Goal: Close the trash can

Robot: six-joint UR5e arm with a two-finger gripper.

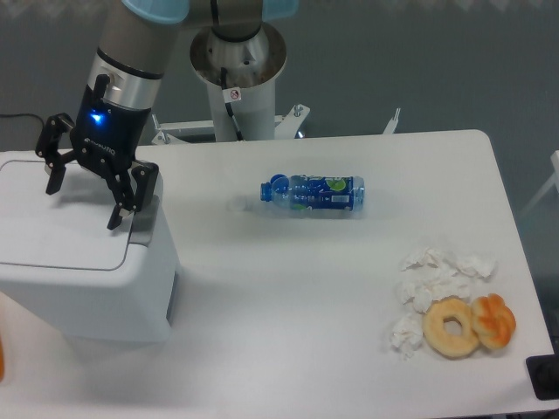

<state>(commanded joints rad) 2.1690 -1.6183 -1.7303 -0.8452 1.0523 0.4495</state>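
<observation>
**Lid looking down, gripper hovering over it**

We are judging the closing as done or nearly done: the large white boxy plastic trash can (83, 279) is sitting at the left edge of the white desk (332, 314), towards the near corner, and its flat hinged lid (61, 231) is lying level in its frame, with no gap showing from this angle. Whether the grey latch tab (144, 218) on its right side is fully caught, we cannot tell. What seems left is a last press, if any, and pulling the arm clear.

Further back, we are seeing the black two-finger gripper (83, 188) hanging right over the lid's far part, fingers spread wide and pinching nothing. The right fingertip is sitting close to the latch tab; whether it is touching, we cannot tell.

Elsewhere, we are noticing a ring doughnut (452, 327) and crumpled white tissue (428, 288) near the right edge, and a blue plastic bottle (313, 194) lying mid-desk.
</observation>
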